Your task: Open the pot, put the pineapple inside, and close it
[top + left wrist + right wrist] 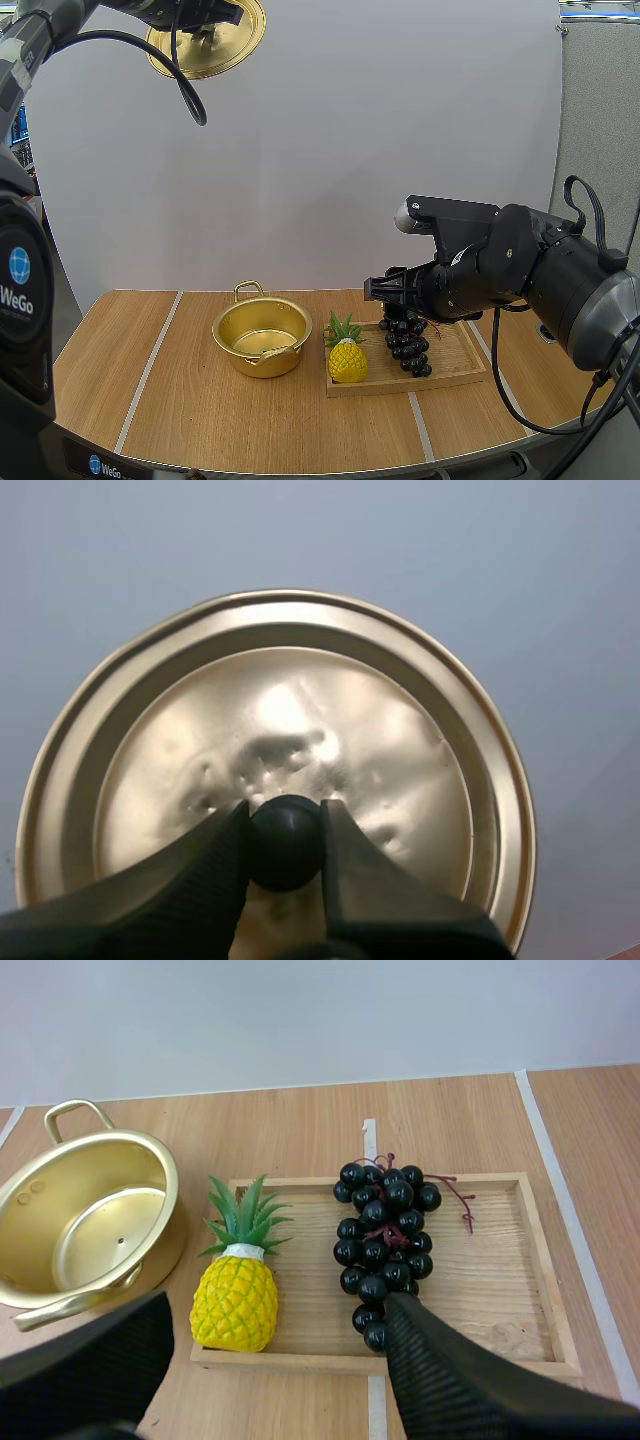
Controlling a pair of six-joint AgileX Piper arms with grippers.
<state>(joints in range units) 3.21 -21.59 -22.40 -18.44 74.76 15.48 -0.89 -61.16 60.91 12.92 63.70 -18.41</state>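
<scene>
Left claw [285,825] pinches round black knob [285,842], dented gold lid [300,710]; right claw [280,1310] spread wide over wooden tray [500,1290].

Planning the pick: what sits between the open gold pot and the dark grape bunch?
The yellow pineapple with green leaves, lying on the wooden tray's end nearest the gold pot; the right wrist view shows it.

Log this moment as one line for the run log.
pot: open, empty | lid: aloft, left gripper shut on knob | right gripper: open above tray | pineapple: on tray beside grapes
</scene>
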